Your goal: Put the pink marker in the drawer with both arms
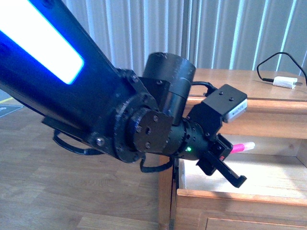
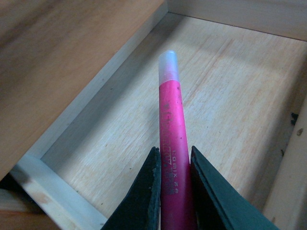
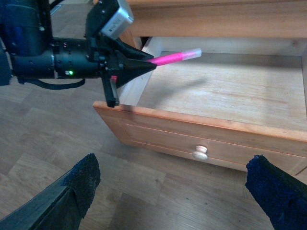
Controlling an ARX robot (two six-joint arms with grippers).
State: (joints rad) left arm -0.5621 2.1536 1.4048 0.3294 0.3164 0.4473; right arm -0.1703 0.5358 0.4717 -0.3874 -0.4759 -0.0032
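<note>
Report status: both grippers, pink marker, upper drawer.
Left gripper shut on short bright pink marker, held above open honey-coloured wooden drawer. Right gripper open, in front of drawer. Nothing in the way.

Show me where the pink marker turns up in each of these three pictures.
Front view: right of centre, the pink marker sticks out of the left arm's fingers above the open drawer.
Left wrist view: marker dead centre, pinched between both fingers.
Right wrist view: marker held over the drawer, beyond its knob.
Shared landmark: the drawer's pale wooden floor.
</note>
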